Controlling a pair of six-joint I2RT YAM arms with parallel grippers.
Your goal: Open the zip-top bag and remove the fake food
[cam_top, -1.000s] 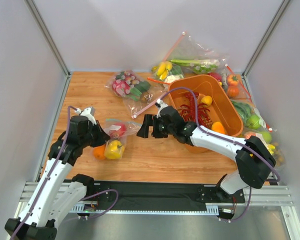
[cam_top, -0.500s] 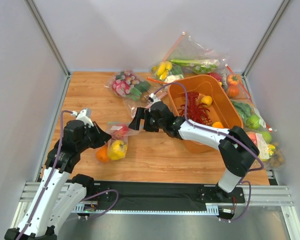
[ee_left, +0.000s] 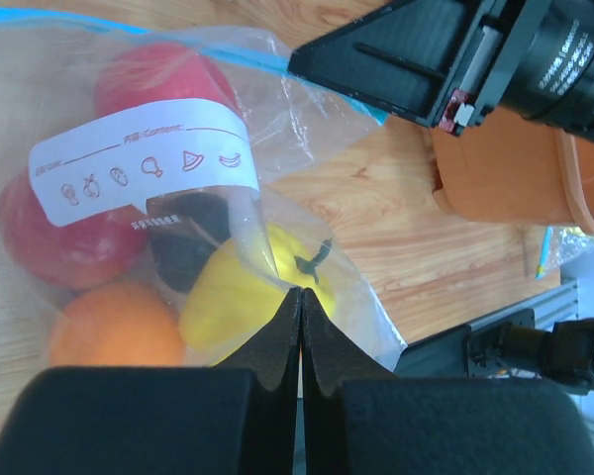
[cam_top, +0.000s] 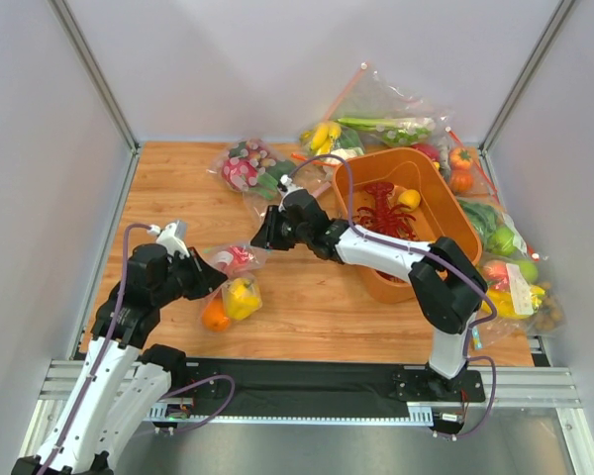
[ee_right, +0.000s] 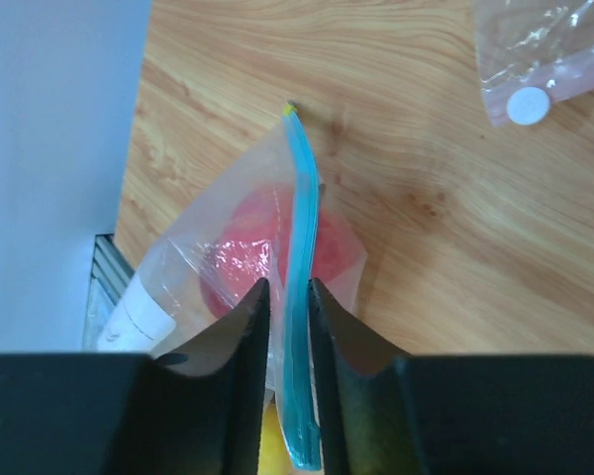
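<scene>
Wooden desk (cam_top: 317, 307), grey-walled bay.

Item: zip-top bag (cam_top: 233, 279), left of centre on the desk, between the two arms. Clear soft film, teal zip strip (ee_right: 299, 297), white label (ee_left: 139, 163) on one face.

Contents: fake food, all inside the bag. Red fruits (ee_left: 49, 233), one orange (ee_left: 114, 327), one yellow (ee_left: 240, 297), one dark (ee_left: 183, 247). The zip looks closed.

Handling, as judged: light, limp, slippery film that sags around hard round fruits likely to roll once free. Best taken by the stiffer strip and by a bottom edge.

Left fingers (ee_left: 267, 346): pressed together on a fold of film at the bag's edge, beside the yellow fruit.

Right fingers (ee_right: 243, 327): close on either side of the strip, which runs between them. Whether they pinch it cannot be told.

Nearby: orange tub (cam_top: 376, 161) holding a red lobster (cam_top: 381, 213); other filled bags (cam_top: 252, 168) along the far edge.
</scene>
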